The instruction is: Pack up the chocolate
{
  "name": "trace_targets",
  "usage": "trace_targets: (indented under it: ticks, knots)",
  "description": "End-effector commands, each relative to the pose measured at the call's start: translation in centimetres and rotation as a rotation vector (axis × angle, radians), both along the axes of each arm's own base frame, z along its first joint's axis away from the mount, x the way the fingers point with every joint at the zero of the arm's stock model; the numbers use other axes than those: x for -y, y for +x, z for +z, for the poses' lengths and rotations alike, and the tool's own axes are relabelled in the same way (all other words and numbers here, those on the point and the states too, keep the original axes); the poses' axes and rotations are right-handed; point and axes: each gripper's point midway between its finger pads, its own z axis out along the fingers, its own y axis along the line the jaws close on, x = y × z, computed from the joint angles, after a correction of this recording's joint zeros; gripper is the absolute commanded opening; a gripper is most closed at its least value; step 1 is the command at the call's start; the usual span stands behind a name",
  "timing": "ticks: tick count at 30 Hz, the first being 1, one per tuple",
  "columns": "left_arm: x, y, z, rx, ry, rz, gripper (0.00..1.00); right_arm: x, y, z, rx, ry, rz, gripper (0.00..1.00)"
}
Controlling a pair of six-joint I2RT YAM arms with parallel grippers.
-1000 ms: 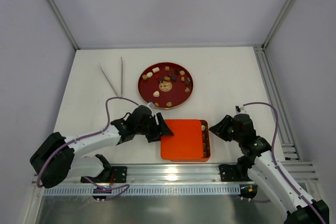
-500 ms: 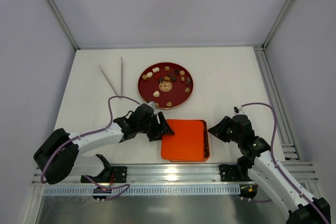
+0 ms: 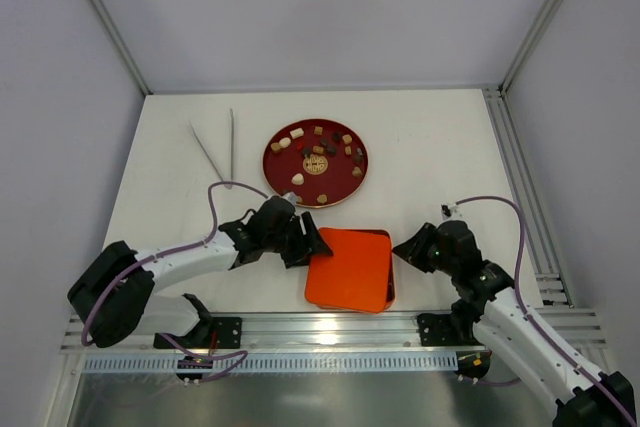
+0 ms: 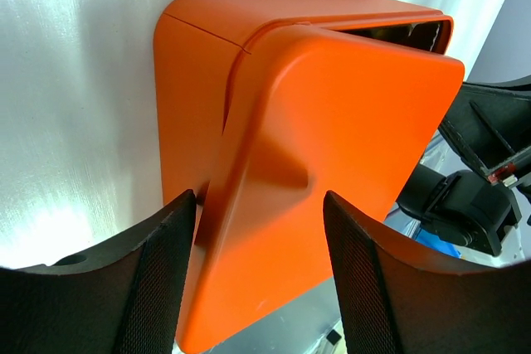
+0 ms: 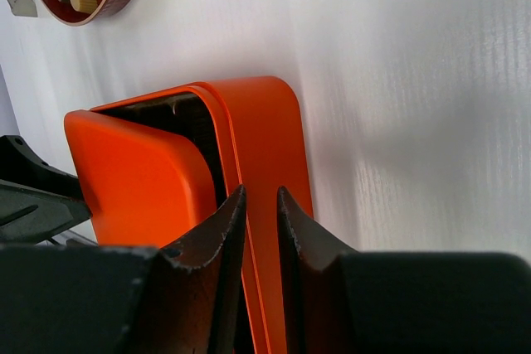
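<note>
The round red plate (image 3: 269, 159) on the worktop (image 3: 430, 147) carries loose chocolate (image 3: 298, 179), cream and brown pieces. The orange tray (image 5: 270, 138) sits under its tilted lid (image 3: 348, 267) (contents hidden). The left claw (image 3: 312, 245) rests open against the lid's left edge. The right claw (image 3: 398, 251) presses the tray's right wall from outside. A second ago a row of pieces showed beside the lid; now the lid covers it.
</note>
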Motion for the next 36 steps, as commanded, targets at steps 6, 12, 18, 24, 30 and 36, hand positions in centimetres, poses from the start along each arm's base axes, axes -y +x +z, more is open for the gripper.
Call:
trace_targets:
  ticks: [6, 12, 18, 24, 30, 36]
  knots:
    - [0.8, 0.6, 1.4, 0.000, -0.038, 0.010, 0.61, -0.8, 0.0, 0.4, 0.022, 0.006, 0.003, 0.24]
    - [0.8, 0.6, 1.4, -0.005, -0.030, 0.010, 0.61, -0.8, 0.1, 0.7, 0.028, -0.036, 0.001, 0.24]
    - [0.8, 0.5, 1.5, -0.007, -0.022, 0.002, 0.61, -0.3, 0.9, 1.7, 0.057, -0.096, -0.023, 0.29]
    - [0.7, 0.6, 1.6, -0.007, -0.016, 0.006, 0.61, -0.1, 1.7, 3.2, 0.097, -0.115, -0.034, 0.31]
    - [0.8, 0.7, 1.7, -0.007, -0.012, 0.002, 0.61, -0.5, 2.3, 4.3, 0.114, -0.122, -0.018, 0.31]
    - [0.9, 0.7, 1.8, -0.010, -0.013, -0.005, 0.61, -1.1, 2.5, 4.2, 0.109, -0.115, -0.007, 0.31]
